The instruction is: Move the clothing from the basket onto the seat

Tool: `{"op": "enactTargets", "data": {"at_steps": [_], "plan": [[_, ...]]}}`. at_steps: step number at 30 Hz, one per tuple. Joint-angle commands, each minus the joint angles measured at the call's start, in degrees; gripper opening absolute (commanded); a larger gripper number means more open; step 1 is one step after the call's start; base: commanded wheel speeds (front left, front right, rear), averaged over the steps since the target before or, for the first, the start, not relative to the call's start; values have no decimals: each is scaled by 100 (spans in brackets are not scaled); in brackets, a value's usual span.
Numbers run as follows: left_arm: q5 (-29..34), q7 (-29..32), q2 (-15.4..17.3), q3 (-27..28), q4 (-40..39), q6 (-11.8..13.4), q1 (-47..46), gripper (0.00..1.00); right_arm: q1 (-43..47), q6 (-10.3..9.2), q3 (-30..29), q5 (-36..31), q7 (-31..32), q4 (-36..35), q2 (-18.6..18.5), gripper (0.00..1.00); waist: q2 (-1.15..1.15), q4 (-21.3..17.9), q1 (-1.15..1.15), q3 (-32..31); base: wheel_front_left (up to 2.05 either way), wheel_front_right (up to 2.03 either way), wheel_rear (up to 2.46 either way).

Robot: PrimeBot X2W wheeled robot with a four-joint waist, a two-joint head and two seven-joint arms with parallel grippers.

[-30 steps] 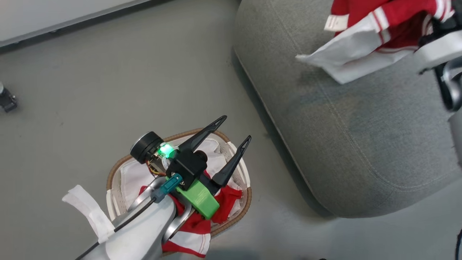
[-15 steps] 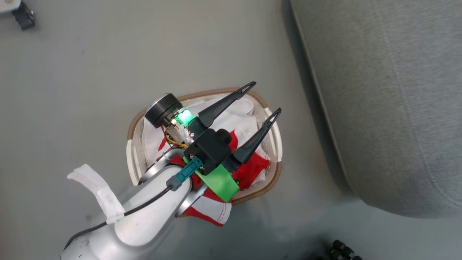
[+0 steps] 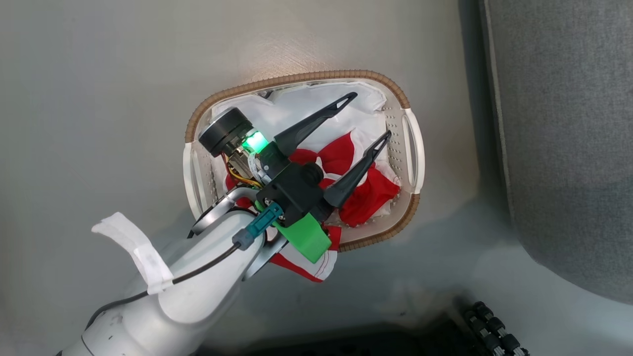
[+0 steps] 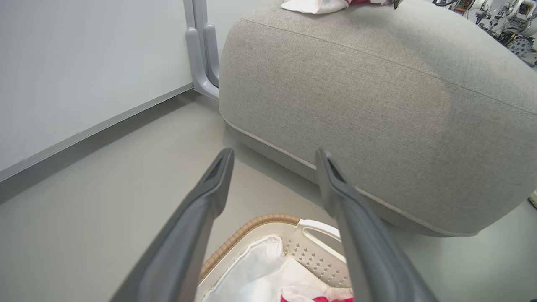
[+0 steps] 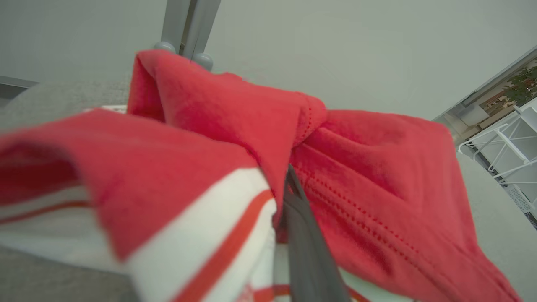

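The basket (image 3: pixel 400 94) stands on the floor just left of the grey seat (image 3: pixel 568 148). Inside it lies red clothing (image 3: pixel 368 198) on a white liner (image 3: pixel 316 106), and one red-and-white piece hangs over the near rim. My left gripper (image 3: pixel 368 116) hovers open over the basket, fingers pointing toward the seat, with nothing between them. The left wrist view shows that gripper (image 4: pixel 275 155) spread wide above the basket rim (image 4: pixel 251 226), facing the seat (image 4: pixel 377 105). My right gripper (image 5: pixel 289 176) is shut on a red garment (image 5: pixel 369 176) draped over its fingers.
A wall and a grey post (image 4: pixel 201 50) stand behind the seat. More red-and-white cloth (image 4: pixel 319 4) lies on the seat's top. A dark ribbed part (image 3: pixel 494 331) sits at the lower right of the floor. A white rack (image 5: pixel 503 155) stands far off.
The head camera has swung down and left, so the basket now sits mid-picture and the seat's garment and right arm have left it. The left gripper stays open over the basket.
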Motion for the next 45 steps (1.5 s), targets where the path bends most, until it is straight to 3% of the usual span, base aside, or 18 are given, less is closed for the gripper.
{"op": "enactTargets", "data": {"at_steps": [1,3,4,5,6,20,34,45], "plan": [[-28,-1,12,44,37,-13,-82,100,180,-8,-64,37,-25,-66,37,11,0,-35,-1,-8,0,0,0],[-68,-1,6,79,100,-13,-68,100,368,-8,-87,11,-26,-160,120,33,0,-96,-1,-68,0,0,0],[-78,-1,0,100,134,-13,-51,100,439,-8,-82,3,-26,-201,174,49,0,-132,-1,-110,0,0,0],[-87,-1,-10,114,161,-13,-36,100,502,-8,-78,9,-26,-238,204,81,0,-156,-1,-145,0,0,0],[-98,-2,-16,134,206,-13,-14,100,598,-8,-66,20,-27,-290,238,100,0,-191,-1,-195,0,0,0],[-224,-1,-148,774,345,-13,559,100,1805,-8,403,259,-28,-859,633,100,0,-467,-1,-1158,0,0,0],[-211,-1,-526,2167,430,-6,1817,100,2990,-8,631,623,-29,-1811,1066,100,0,-120,-1,-2686,0,0,0],[-45,0,-894,3351,516,6,2837,100,3648,-8,821,837,-29,-2458,2064,100,0,389,-1,-3519,0,0,0]]}}
